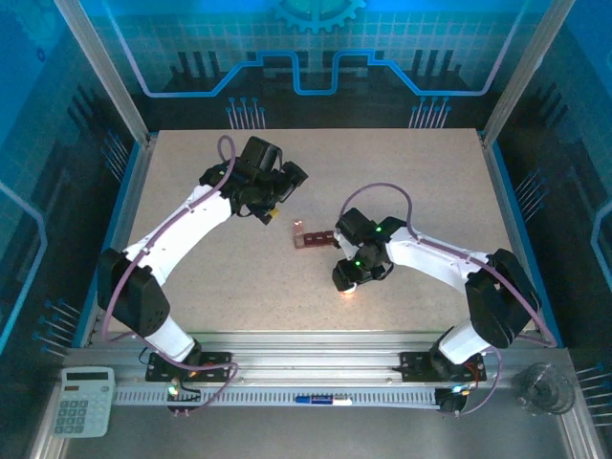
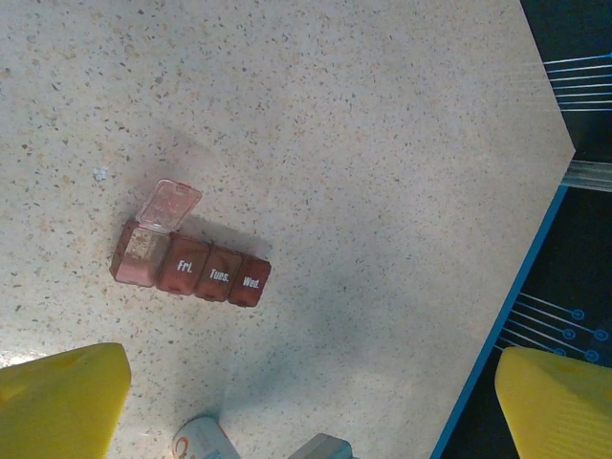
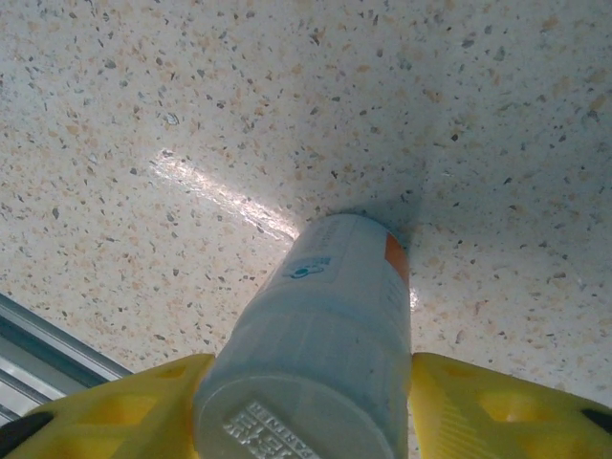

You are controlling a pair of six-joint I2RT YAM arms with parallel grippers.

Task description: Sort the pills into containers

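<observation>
One dark red pill organizer [image 2: 191, 268] — four compartments in a row, one lid open, three shut. One white bottle [image 3: 325, 325]. One calculator [image 1: 83, 400] at the near left, one clear round object [image 1: 547, 387] at the near right. Two robot arms — the left arm [image 1: 182, 225] and the right arm [image 1: 440, 256].

The right gripper [image 3: 311, 375] has a white plastic bottle [image 3: 335, 306] between its two yellow fingers [image 3: 124, 406], one pressed against each side. The bottle's embossed flat end faces the camera, and its far end points down at the table [image 3: 430, 96]. The bottle carries a pale label with a small blue mark and an orange patch [image 3: 395, 256] near its far end, and it casts a soft shadow on the surface beyond it. The table is light stone-like material speckled with dark and tan flecks, with a bright streak of glare [image 3: 225, 196] to the left of the bottle and a metal rail [image 3: 48, 339] crossing the lower left corner.
</observation>
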